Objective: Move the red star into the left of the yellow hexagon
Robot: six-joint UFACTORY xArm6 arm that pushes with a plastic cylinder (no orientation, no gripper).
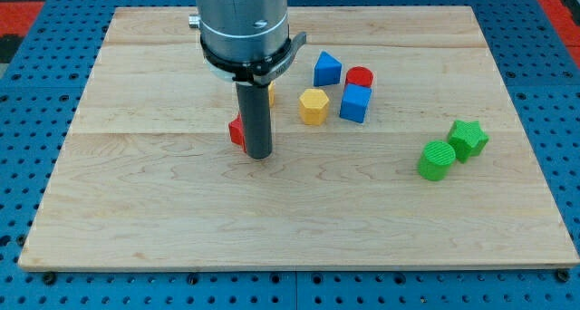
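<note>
- Wooden bench (299,228) on a blue pegboard.
- No jaws here, so no spread or pinch to tell: my tip (259,155) rests near centre.
- Red star (236,131) touches the tip at its 10 o'clock, mostly hidden.
- Yellow hexagon (314,106) sits at the star's 2 o'clock, apart.
- Likely mid-push; next the tip should circle to the star's 9 o'clock and push it toward 3.

The table (299,210) is pale wood with fine grain, set on a blue pegboard (27,165). On it sit a red star (236,131), a yellow hexagon (314,106), a blue triangular block (326,69), a blue cube (355,102), a red cylinder (360,76), a green star (468,139) and a green cylinder (438,159). My tip (259,155) is dark grey.
</note>
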